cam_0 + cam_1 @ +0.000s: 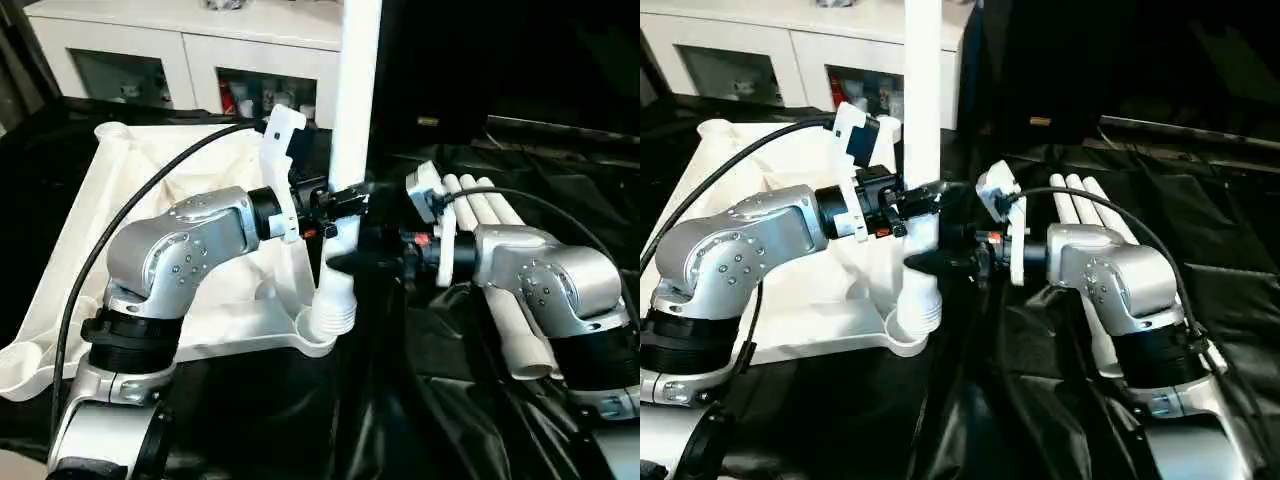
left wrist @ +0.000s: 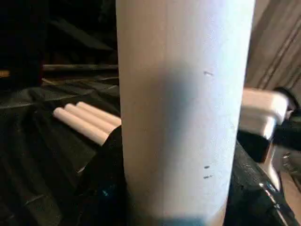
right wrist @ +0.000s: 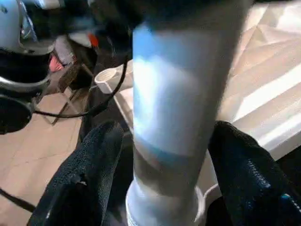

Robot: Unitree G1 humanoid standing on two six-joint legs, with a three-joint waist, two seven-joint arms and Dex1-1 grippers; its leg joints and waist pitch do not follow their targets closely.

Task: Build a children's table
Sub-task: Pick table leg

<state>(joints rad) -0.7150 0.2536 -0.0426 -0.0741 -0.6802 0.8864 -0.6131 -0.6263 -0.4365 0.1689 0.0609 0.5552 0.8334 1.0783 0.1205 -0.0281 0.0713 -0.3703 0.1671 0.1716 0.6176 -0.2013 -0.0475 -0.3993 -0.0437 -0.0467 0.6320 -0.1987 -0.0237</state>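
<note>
Leg [image 1: 352,110] held upright at tabletop [image 1: 150,330] corner socket [image 1: 322,335] | left gripper [image 1: 345,203] clamped on leg | right gripper [image 1: 372,255] spread around leg | spare legs [image 1: 500,260] laid beside tabletop

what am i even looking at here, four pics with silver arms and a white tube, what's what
It is a humanoid robot putting together a children's table. The two wide pictures come from cameras on its head, looking down over its silver forearms. The two close-ups come from cameras on its wrists.

The upside-down tabletop lies on black sheeting. One leg is held upright at the near corner socket. The left gripper holds that leg. The right gripper is at the leg from the other side, with gaps between its fingers and the leg. Three spare legs lie beside the right arm.
</note>
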